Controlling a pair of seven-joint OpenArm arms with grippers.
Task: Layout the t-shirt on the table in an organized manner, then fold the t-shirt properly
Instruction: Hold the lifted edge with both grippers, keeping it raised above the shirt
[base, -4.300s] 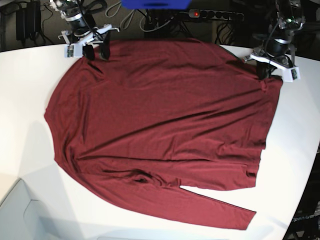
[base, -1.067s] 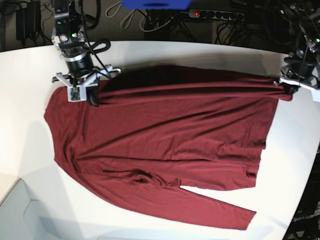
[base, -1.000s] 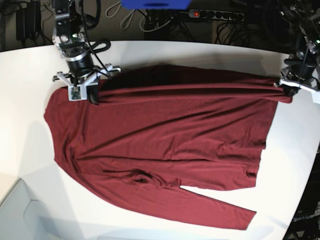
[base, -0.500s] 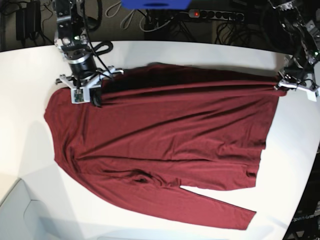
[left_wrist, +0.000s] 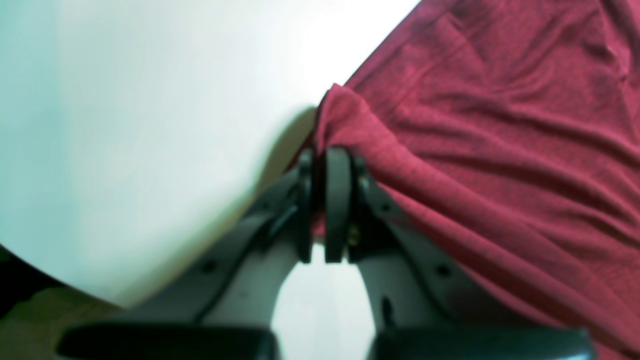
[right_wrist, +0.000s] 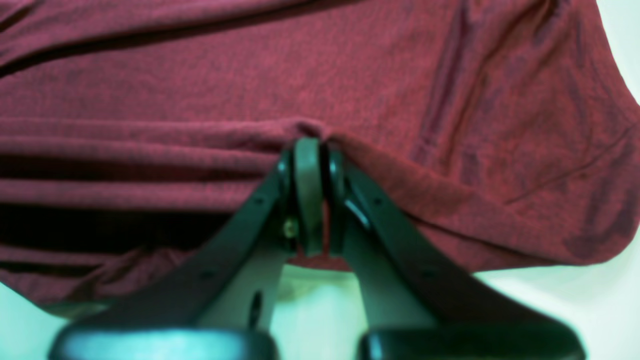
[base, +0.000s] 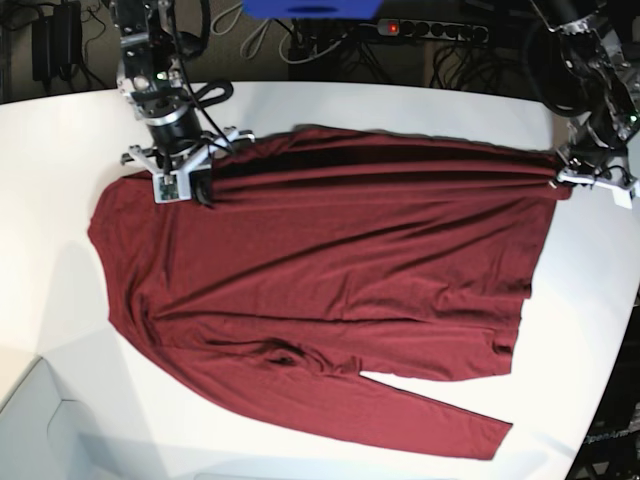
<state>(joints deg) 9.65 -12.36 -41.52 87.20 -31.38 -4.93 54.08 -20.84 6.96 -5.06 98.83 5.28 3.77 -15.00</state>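
T-shirt: maroon, long-sleeved, spread across the white table, one sleeve trailing along the near edge (base view). Its far edge is lifted into a taut band of long folds running between the two arms.

Left gripper: jaws pressed together on a pinch of the fabric's corner, bare tabletop just beside it.

Right gripper: jaws likewise closed on a bunched fold of cloth, near the shoulder end.

Power strip: behind the table, red light showing.

T-shirt spread on the table, power strip behind the table's far edge
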